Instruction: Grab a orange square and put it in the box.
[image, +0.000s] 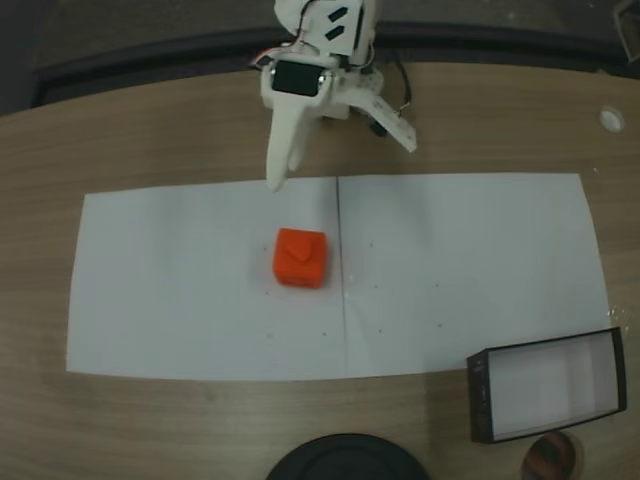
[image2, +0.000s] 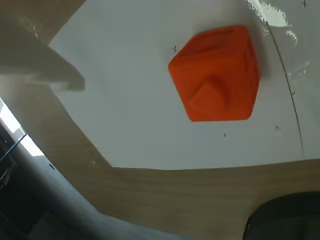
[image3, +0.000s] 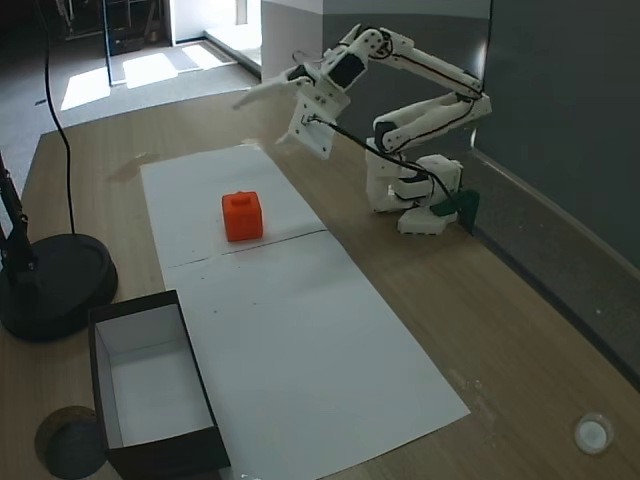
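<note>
The orange square sits on white paper near the middle of the table, upright with its bump on top. In the wrist view the orange square appears large, right of centre, with one white finger off to its upper left. My gripper hovers beyond the block, open wide, holding nothing and clear of it. From the side, the gripper hangs in the air above the paper's far end. The box, black-walled with a white floor, stands at the lower right; the same box shows in the other fixed view.
A long white paper sheet covers the wooden table. A round black disc base lies at the near edge beside the box, with a small dark round object close by. A small white cap lies far right.
</note>
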